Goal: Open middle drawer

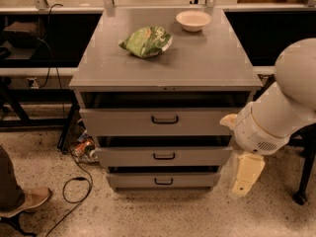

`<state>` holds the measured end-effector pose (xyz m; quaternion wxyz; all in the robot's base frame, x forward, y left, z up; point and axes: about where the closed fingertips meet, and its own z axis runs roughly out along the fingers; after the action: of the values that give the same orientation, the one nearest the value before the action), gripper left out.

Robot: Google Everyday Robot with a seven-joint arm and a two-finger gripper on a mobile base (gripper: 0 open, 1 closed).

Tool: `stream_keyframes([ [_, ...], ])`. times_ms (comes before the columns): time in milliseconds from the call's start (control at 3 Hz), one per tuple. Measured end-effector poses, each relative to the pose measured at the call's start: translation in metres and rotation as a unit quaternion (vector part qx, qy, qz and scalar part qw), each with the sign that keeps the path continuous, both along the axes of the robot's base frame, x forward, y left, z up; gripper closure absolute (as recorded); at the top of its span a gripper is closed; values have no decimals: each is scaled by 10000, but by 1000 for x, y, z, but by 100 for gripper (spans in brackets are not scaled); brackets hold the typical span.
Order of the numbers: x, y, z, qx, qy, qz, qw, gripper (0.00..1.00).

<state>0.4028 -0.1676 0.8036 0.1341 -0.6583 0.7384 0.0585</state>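
The grey cabinet [168, 63] has three drawers stacked at its front. The middle drawer [197, 157] has a plain grey front and a small black bar handle [164, 156] at its centre. A dark gap shows above its front. The taller top drawer [118, 122] is above it and the narrowest bottom drawer [133, 180] is below it. My gripper [246, 176] is cream coloured and hangs below the white arm [276, 117]. It is just right of the cabinet, level with the lower drawers and apart from them.
A green snack bag [146, 41] and a white bowl [193, 19] lie on the cabinet top. A person's shoe [24, 201] and a black cable [74, 186] are on the floor at left. A black caster leg [300, 196] stands at right.
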Motion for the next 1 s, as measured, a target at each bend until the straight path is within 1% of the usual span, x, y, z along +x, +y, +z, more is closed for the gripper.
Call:
stream_keyframes([
  [333, 16, 13, -77, 132, 201, 381, 9990, 0],
  [667, 26, 22, -128, 296, 374, 541, 9974, 0],
  [1000, 26, 22, -128, 296, 373, 543, 9974, 0],
])
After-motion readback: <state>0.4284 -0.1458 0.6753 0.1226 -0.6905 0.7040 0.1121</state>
